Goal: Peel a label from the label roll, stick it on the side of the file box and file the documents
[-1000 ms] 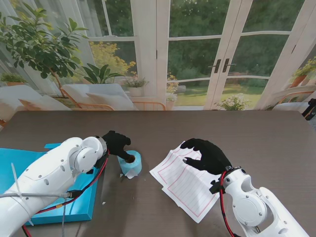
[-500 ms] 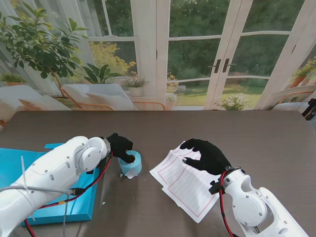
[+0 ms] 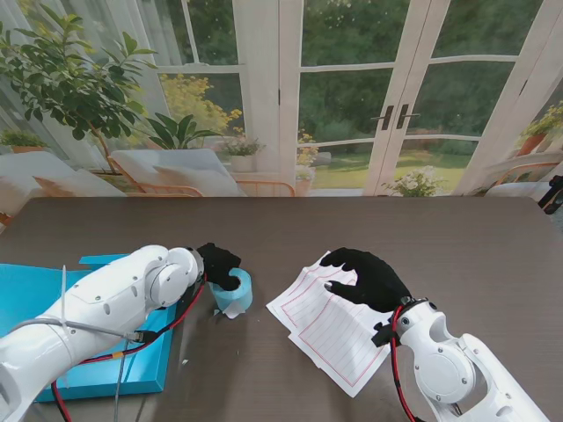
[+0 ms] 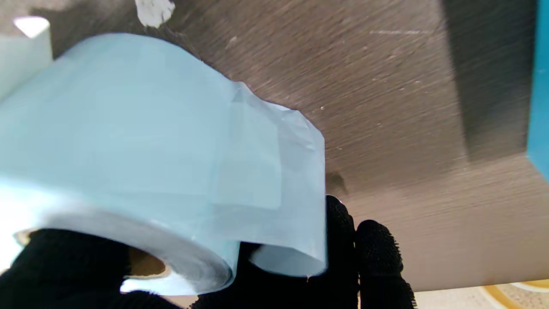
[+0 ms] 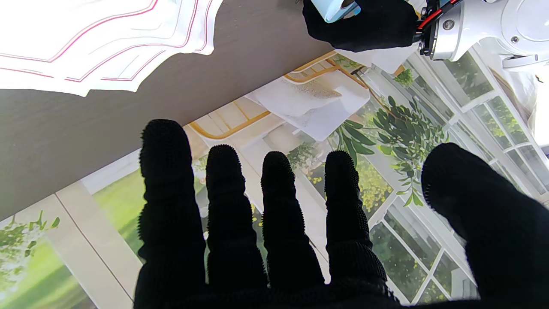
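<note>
Dark wood-grain table point(image 3: 290, 229) is fronting glazed garden doors; contents are being listed from the fingers outward.

Item 1, left hand point(image 3: 218, 266): black-gloved fingers point(image 4: 377, 249) are curling round the label roll point(image 3: 232, 291), one digit appearing to reach into the core; hand is closing on the roll. A loose tail of backing is hanging off the roll's edge.

Item 2, right hand point(image 3: 369, 277): fingers point(image 5: 279, 197) are spreading apart, gripping nothing, hovering over or resting on the documents point(image 3: 330, 325); contact cannot be told.

Item 3, file box point(image 3: 114, 360): blue, lying flat at the left, just beside the roll and partly under the left forearm.

Handling, by judgement: roll is light, hollow and apt to skid, so it is wanting a pinch through the core while the label is being lifted at a free corner. Labels are thin, limp and sticky. Sheets are light and slippery, fanning out, best taken at an edge.

Views: left wrist camera is showing the loose backing tail and a pale scrap point(image 4: 154, 10) on the table, both barely readable from the stand. Right wrist camera is showing the splayed digits clearly. Only the stand camera is giving the whole layout.
</note>
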You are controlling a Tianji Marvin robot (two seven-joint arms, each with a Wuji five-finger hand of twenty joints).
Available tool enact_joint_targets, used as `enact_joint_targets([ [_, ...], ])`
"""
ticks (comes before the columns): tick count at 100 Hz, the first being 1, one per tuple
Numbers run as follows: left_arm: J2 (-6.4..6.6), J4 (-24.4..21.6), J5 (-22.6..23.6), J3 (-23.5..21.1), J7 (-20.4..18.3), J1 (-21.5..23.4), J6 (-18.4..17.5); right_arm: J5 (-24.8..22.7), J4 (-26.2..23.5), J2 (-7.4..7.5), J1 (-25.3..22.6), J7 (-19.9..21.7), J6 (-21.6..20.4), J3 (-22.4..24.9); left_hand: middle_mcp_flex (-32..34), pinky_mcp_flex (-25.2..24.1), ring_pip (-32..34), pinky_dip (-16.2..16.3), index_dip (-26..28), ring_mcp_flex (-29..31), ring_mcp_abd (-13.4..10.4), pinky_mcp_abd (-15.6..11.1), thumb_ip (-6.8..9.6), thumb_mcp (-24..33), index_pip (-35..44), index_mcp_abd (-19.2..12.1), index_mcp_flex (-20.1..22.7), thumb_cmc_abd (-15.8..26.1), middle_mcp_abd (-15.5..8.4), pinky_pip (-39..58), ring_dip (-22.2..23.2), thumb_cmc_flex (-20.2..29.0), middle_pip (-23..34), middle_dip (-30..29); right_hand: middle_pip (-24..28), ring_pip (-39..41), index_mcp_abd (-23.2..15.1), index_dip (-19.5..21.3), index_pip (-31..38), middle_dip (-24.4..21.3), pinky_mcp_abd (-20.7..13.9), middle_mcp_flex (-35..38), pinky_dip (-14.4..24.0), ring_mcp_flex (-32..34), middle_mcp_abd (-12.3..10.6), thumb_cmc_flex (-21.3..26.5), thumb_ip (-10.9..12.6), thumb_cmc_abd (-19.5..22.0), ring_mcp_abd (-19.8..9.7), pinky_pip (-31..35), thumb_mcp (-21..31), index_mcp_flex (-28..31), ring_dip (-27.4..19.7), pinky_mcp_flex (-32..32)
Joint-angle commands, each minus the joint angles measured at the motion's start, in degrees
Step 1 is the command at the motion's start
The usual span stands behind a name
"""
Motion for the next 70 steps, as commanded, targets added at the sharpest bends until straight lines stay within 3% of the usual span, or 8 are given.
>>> enact_joint_targets([
  [1,-0.96,1.4,-0.4,0.7,-0.5,0.1,-0.1,0.1,0.0,-0.11,-0.2,0.9,-0.2,-0.2,3.9,2.4,4.2,4.1,1.7,3.9,0.7,1.5,5.46,2.5,3.5,-0.2,2.9,-4.2,-1.9,3.1,2.5,3.6,3.2,5.6,-0.3,-0.3,0.2,-0.3,0.4,-0.6,-1.0,-1.2,1.1,-0.5,0.1,-1.1,1.6,1.2,-0.7,-1.3,-0.4,-1.0,-0.2,-25.9],
  [3,-1.08,1.7,-0.7,1.0,-0.3,-0.1,-0.2,0.1,0.0,-0.11,-0.2,0.9,-0.2,-0.2,5.3,3.4,5.0,4.6,1.1,5.0,0.6,1.7,6.78,3.8,4.8,-0.6,3.5,-4.9,-2.2,3.4,2.6,4.1,3.5,8.0,-0.3,-0.3,0.2,-0.3,0.4,-0.6,-1.0,-1.2,1.1,-0.4,0.2,-1.1,1.6,1.1,-0.8,-1.3,-0.4,-1.0,-0.2,-25.9],
  [10,-1.48,2.8,-1.5,1.8,0.1,-0.4,-0.5,0.2,0.0,-0.10,-0.2,1.0,-0.2,-0.2,9.4,6.6,7.3,5.5,-1.4,8.7,0.5,2.6,8.52,7.1,10.1,-2.0,4.7,-6.8,-3.0,4.9,2.7,5.4,5.1,10.6,-0.3,-0.3,0.3,-0.3,0.4,-0.6,-1.0,-1.2,1.1,-0.4,0.1,-1.1,1.6,1.2,-0.7,-1.3,-0.4,-0.9,-0.2,-25.9],
  [19,-2.01,4.5,-2.1,2.9,1.3,-0.8,-1.3,0.3,0.0,-0.09,-0.2,1.1,-0.2,-0.2,15.3,12.0,11.4,5.4,-4.2,14.4,0.1,4.1,7.16,12.1,18.8,-4.6,7.3,-10.2,-4.3,7.5,1.1,6.6,7.9,10.2,-0.2,-0.3,0.3,-0.3,0.4,-0.6,-1.0,-1.1,1.1,-0.5,0.2,-1.1,1.6,1.3,-0.6,-1.3,-0.3,-0.8,-0.2,-25.9],
  [26,-2.53,6.0,-2.8,3.8,2.1,-1.1,-2.1,0.3,0.0,-0.06,-0.2,1.2,-0.1,-0.3,20.6,17.2,15.2,4.6,-4.3,19.8,-0.3,5.5,7.45,13.5,23.7,-6.8,11.5,-10.4,-5.6,10.3,-0.8,7.1,10.4,8.9,-0.3,-0.3,0.4,-0.3,0.4,-0.6,-1.0,-1.1,1.1,-0.5,0.1,-1.1,1.6,1.4,-0.7,-1.3,-0.3,-0.7,-0.2,-25.9],
  [38,-3.66,9.0,-3.8,5.5,4.3,-1.8,-4.0,0.4,0.0,-0.04,-0.3,1.4,-0.1,-0.3,29.4,25.6,22.4,0.2,-5.6,28.4,-1.2,7.8,14.49,18.3,29.7,-9.8,19.9,-11.8,-7.8,15.5,-6.7,11.2,14.3,6.9,-0.2,-0.2,0.4,-0.2,0.4,-0.6,-1.0,-1.0,1.1,-0.4,0.2,-1.1,1.6,1.4,-0.7,-1.3,-0.3,-0.6,-0.2,-25.9],
  [51,-4.22,11.0,-4.0,7.3,5.4,-2.5,-6.0,0.6,0.0,-0.06,-0.2,1.4,-0.1,-0.3,35.5,33.7,25.0,-6.0,-7.8,36.1,-3.5,8.6,16.53,18.3,29.5,-8.4,24.1,-13.8,-10.5,21.1,-11.2,12.8,14.9,6.2,-0.2,-0.2,0.5,-0.2,0.5,-0.6,-1.0,-0.9,1.1,-0.4,0.3,-1.1,1.7,2.0,-0.6,-1.2,0.0,-0.3,-0.2,-25.9],
  [70,-4.99,13.4,-3.4,7.3,9.6,-2.3,-8.9,0.7,0.1,-0.03,-0.3,1.6,-0.1,-0.4,41.0,41.1,24.8,-15.9,-9.8,43.6,-5.3,8.5,19.05,19.4,29.3,-5.1,27.8,-15.3,-11.9,28.0,-14.2,14.4,14.0,6.6,-0.2,-0.2,0.7,-0.2,0.5,-0.6,-1.0,-0.8,1.1,-0.3,0.4,-1.2,1.7,2.4,-0.6,-1.1,0.5,0.1,-0.2,-25.8],
])
